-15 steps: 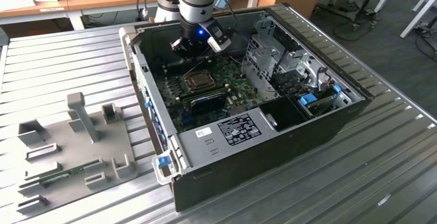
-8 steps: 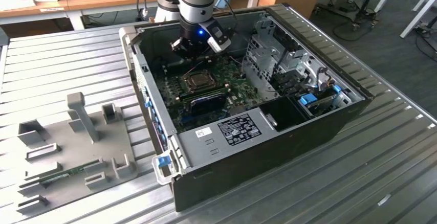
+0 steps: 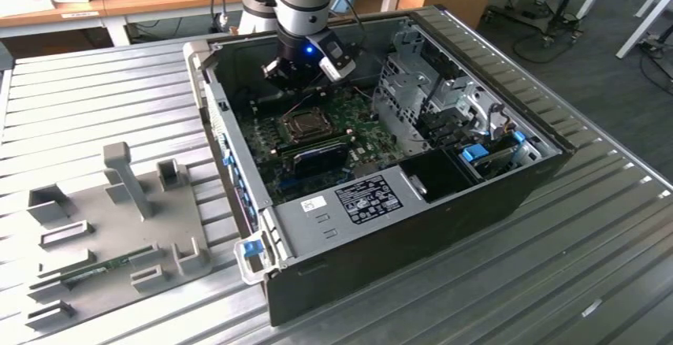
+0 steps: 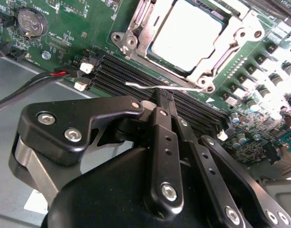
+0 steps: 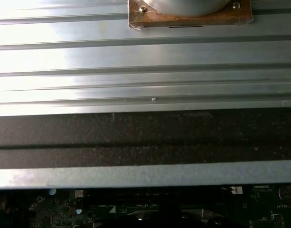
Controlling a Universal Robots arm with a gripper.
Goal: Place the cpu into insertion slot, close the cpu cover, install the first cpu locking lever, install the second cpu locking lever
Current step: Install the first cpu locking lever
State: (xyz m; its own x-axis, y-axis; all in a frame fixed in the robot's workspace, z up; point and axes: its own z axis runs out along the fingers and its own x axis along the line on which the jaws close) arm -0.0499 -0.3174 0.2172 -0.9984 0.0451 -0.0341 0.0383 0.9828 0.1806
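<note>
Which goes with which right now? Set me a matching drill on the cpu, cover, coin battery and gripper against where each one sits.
Things:
1. cpu
2. cover
3. coin battery
4. gripper

Places:
A. by the thin lever, over the black memory slots
B. lying flat, framing the cpu
C. seated, showing through the cover's window
D. on the green board, apart from the cpu

Pairs: 1-C; 2-B; 3-D; 4-A
</note>
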